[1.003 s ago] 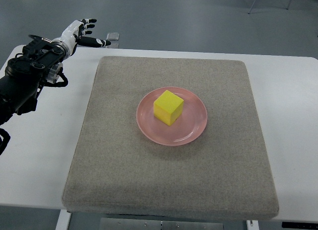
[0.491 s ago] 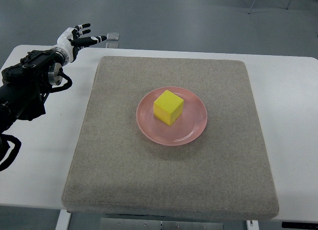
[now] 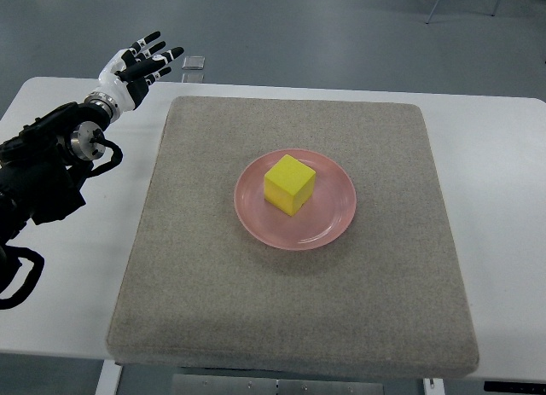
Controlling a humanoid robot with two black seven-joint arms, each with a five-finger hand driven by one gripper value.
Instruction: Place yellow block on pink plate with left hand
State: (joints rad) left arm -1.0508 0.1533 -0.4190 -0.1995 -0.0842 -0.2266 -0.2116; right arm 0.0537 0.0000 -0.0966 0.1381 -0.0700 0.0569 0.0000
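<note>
Your yellow block (image 3: 289, 183) sat at the centre of the pink plate (image 3: 337, 218), mid-mat. At ten o'clock, well apart, your left hand (image 3: 136, 65) hung empty, fingers spread. A careless sweep inward could have knocked the block off.

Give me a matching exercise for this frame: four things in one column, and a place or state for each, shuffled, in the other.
Things:
1. yellow block
2. pink plate
3. left robot hand
4. grey mat

Places or states:
A. fingers spread, holding nothing, at the table's far left corner
B. lies directly on the white table
C. sits on the plate
D. rests in the middle of the mat

Pairs: 1-C, 2-D, 3-A, 4-B
</note>
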